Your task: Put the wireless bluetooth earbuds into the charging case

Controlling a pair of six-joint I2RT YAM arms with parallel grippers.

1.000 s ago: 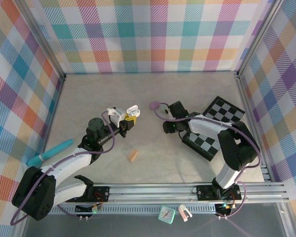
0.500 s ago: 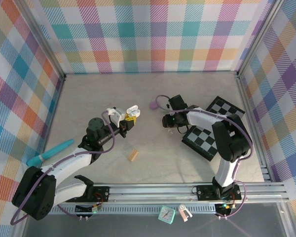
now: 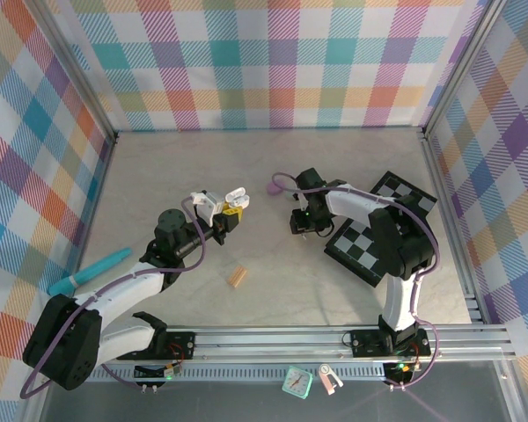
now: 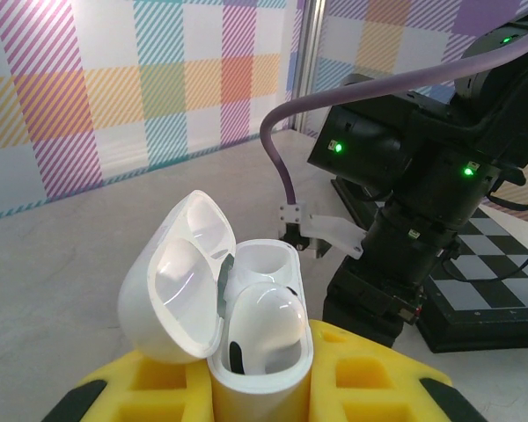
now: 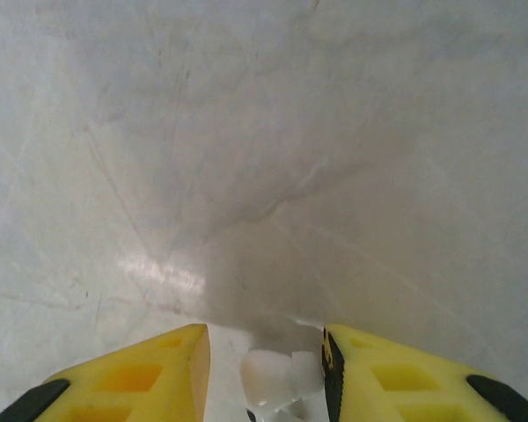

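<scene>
Left hand (image 3: pixel 226 214) clamped on the open charging case (image 4: pixel 264 374), which holds a seated earbud (image 4: pixel 266 321); rear socket vacant. Right hand (image 5: pixel 266 352), narrowly parted, straddles a whitish earbud (image 5: pixel 271 374) low over the surface (image 5: pixel 264 132); grip unconfirmed. The case lies to that hand's left, apart.

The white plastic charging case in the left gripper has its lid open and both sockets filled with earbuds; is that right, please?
No: the left wrist view shows the white plastic charging case, lid open, with one white earbud seated; the other socket is empty.
</scene>
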